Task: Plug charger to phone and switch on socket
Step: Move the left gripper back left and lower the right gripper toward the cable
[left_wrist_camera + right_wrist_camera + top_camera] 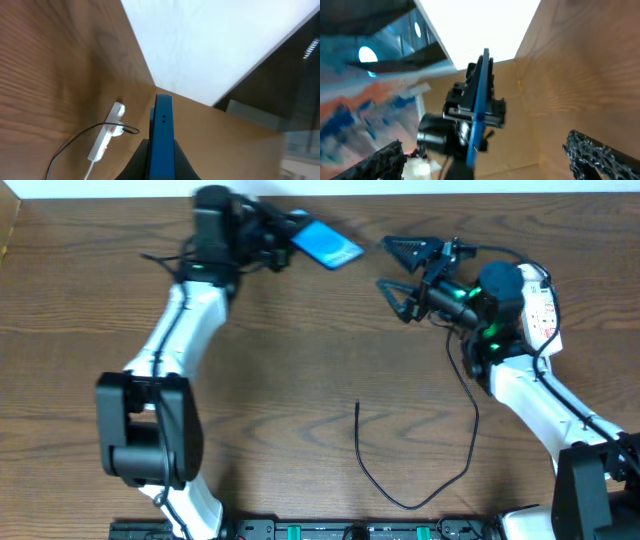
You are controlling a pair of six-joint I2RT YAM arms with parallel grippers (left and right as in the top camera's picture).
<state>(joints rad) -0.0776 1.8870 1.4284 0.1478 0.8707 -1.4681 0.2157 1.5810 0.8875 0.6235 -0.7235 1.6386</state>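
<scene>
My left gripper [283,240] is shut on the phone [327,245] and holds it above the table's far edge. In the left wrist view the phone [162,127] stands edge-on between the fingers of the left gripper [162,167]. My right gripper [385,267] stands open just right of the phone, holding nothing. The right wrist view shows the phone [480,95] edge-on ahead of the right gripper [490,160]. The charger [400,498] lies in a loop on the table, its plug tip [357,406] free. The white socket [107,135] has red markings.
The right arm's white links [530,395] run to the lower right and the left arm's [165,350] to the lower left. A pale wall [200,40] rises behind the table's far edge. A dark rail [330,530] lines the front edge.
</scene>
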